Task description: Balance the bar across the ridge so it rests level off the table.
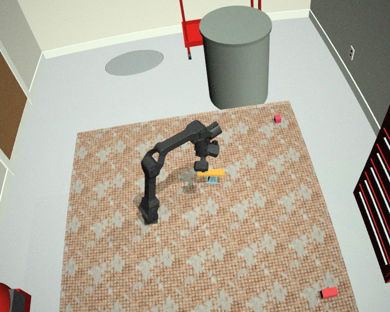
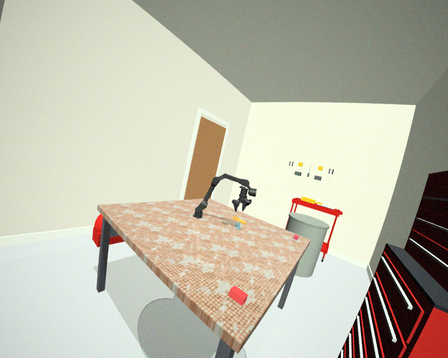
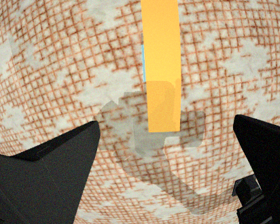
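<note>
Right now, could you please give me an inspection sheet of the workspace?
Surface: patterned table top, bare in parts.
Job's things: orange bar lies across the pale blue ridge; whether level, cannot tell.
Clutter: small red cube near the far corner, red block near the front corner.
Grippers: pincer open, above the bar, holding nothing.
Cables: nothing seen.
Surroundings: grey bin, red cart, drawer cabinet, door.
</note>
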### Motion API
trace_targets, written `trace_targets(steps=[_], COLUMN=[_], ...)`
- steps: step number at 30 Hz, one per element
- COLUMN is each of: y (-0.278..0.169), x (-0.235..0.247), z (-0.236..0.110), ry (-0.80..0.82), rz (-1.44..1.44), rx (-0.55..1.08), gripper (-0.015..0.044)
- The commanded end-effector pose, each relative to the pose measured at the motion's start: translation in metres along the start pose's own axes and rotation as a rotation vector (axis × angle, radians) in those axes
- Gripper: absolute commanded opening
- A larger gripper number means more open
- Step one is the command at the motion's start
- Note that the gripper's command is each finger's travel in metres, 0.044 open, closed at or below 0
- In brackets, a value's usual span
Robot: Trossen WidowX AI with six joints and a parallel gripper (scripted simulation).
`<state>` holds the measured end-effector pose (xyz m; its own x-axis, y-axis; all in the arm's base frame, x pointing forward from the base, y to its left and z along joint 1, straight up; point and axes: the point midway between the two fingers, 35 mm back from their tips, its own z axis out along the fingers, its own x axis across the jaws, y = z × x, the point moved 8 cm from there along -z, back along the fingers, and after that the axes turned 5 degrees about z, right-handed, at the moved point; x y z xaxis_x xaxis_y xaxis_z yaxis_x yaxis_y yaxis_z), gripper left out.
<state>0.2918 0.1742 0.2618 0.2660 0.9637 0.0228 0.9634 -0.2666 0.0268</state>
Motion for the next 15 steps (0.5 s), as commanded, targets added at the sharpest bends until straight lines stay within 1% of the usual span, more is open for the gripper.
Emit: trace_targets(steps=[1,15], y=[-0.0031,-0.0031], x=[-0.0033,-0.0033], z=[-0.0298,-0.0298], ry=[0.006,0.006], rz=[0.000,0.000], rx=[-0.005,-0.005], gripper=[0.0440,0.0440])
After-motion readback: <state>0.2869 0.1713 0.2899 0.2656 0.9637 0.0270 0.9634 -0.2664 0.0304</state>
